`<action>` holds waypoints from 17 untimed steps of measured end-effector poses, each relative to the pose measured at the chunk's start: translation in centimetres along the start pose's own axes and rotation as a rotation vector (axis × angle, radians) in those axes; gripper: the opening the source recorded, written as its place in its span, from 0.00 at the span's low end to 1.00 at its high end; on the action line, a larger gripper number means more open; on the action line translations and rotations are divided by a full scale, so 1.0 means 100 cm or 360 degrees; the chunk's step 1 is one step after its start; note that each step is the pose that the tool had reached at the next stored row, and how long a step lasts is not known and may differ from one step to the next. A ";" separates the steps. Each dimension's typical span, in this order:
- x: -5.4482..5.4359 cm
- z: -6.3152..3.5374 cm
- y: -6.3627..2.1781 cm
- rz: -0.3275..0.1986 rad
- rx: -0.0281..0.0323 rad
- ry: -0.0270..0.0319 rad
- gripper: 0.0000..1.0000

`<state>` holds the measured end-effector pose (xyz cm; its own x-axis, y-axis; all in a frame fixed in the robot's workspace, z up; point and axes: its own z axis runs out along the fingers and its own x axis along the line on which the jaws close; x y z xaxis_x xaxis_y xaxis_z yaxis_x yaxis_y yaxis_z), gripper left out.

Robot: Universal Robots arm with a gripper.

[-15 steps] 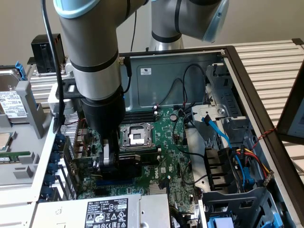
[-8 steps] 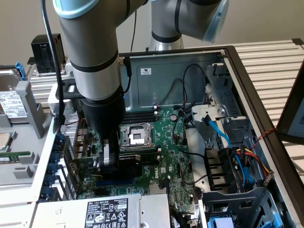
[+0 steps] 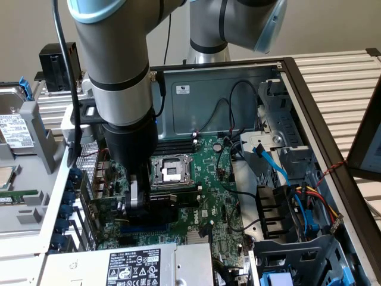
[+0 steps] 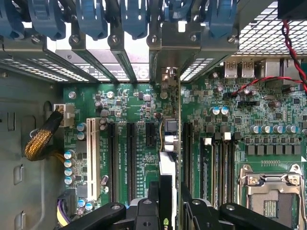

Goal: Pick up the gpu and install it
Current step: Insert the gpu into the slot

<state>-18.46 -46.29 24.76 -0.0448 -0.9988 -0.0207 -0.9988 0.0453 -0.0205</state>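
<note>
Fingers (image 4: pixel 144 213) of the gripper (image 4: pixel 169 211) closest to the wrist camera, black and jointed, clamped from both sides on the gpu (image 4: pixel 169 165). Card seen edge-on between them, upright, thin green edge on one face and dark shroud on the other, stretching away from the fingers toward the back of the case. Under it, green motherboard (image 4: pixel 129 103), with black expansion slots (image 4: pixel 130 158) flanking the card and a white slot (image 4: pixel 91 158) further out. Impossible to tell whether the card's lower edge sits in a slot or just above one. Beside these, memory slots (image 4: pixel 223 163) and the open CPU socket (image 4: pixel 268 196). Past the card's far end, perforated rear slot covers (image 4: pixel 96 69) beneath a row of blue clips (image 4: pixel 91 19). In the exterior view, grey arm (image 3: pixel 113 59) pointed straight down into the open computer case (image 3: pixel 226 89). Gripper low over the board there, a dark block between the jaws, just to the exterior view's left of the socket. Nearest that camera, labelled power supply (image 3: pixel 134 265). Toward the exterior view's right, blue cable (image 3: pixel 277 170) among the drive bays.
</note>
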 end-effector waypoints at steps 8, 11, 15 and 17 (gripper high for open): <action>0.000 0.0000 0.0000 0.0000 0.00002 -0.00001 0.27; 0.000 0.0000 0.0001 0.0000 0.00002 -0.00001 0.27; 0.000 0.0000 0.0001 0.0000 0.00002 0.00000 0.27; 0.000 0.0000 0.0009 0.0000 0.00004 -0.00002 0.27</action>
<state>-18.55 -46.29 24.76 -0.0448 -0.9988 -0.0208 -0.9988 0.0453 -0.0207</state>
